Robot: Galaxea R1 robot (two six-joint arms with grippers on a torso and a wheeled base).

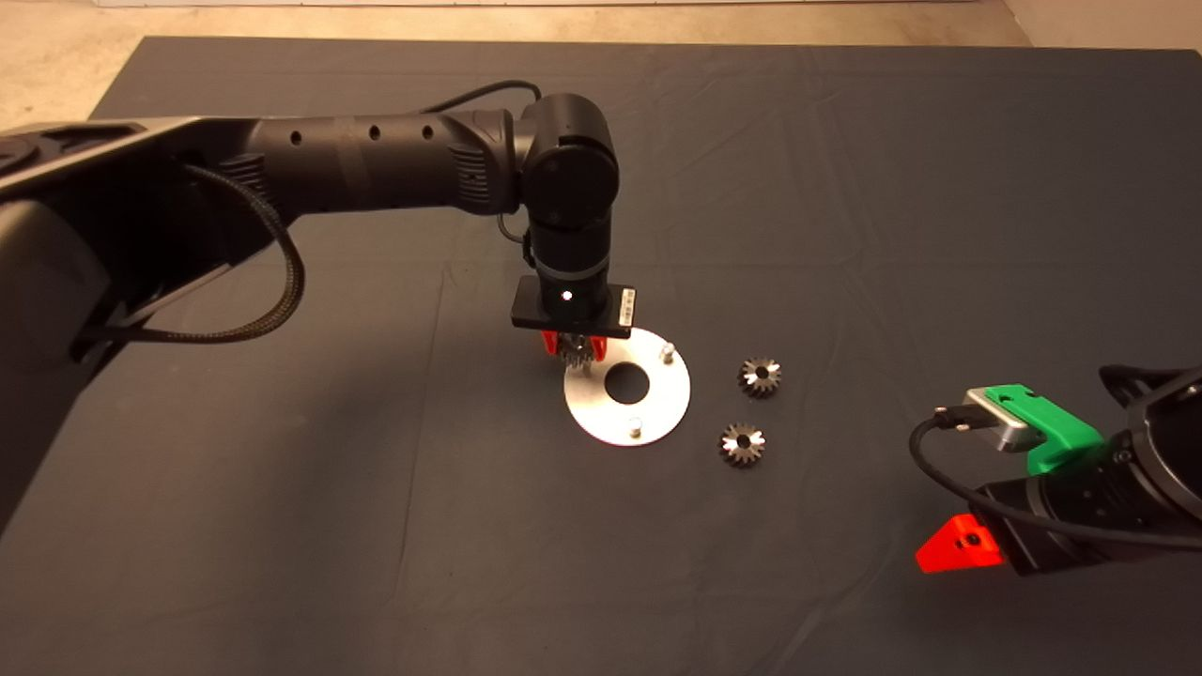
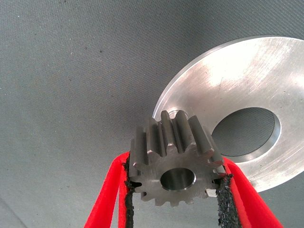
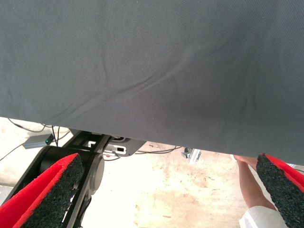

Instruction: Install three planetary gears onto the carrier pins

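My left gripper [image 1: 575, 351] is shut on a planetary gear [image 2: 176, 159] and holds it over the left edge of the silver carrier disc [image 1: 657, 399]. In the left wrist view the gear sits between the black pads [image 2: 223, 199], right above one carrier pin, which it mostly hides. The disc [image 2: 223, 85] lies just behind the gear. Two other carrier pins [image 1: 667, 353] [image 1: 636, 426] stand bare on the disc. Two more planetary gears [image 1: 759, 376] [image 1: 742, 443] lie on the mat to the disc's right. My right gripper [image 3: 166, 190] is open and parked at the lower right [image 1: 958, 546].
The dark mat [image 1: 376, 526] covers the table. In the right wrist view a person's bare leg and some cables [image 3: 33, 140] show on the floor past the mat's edge.
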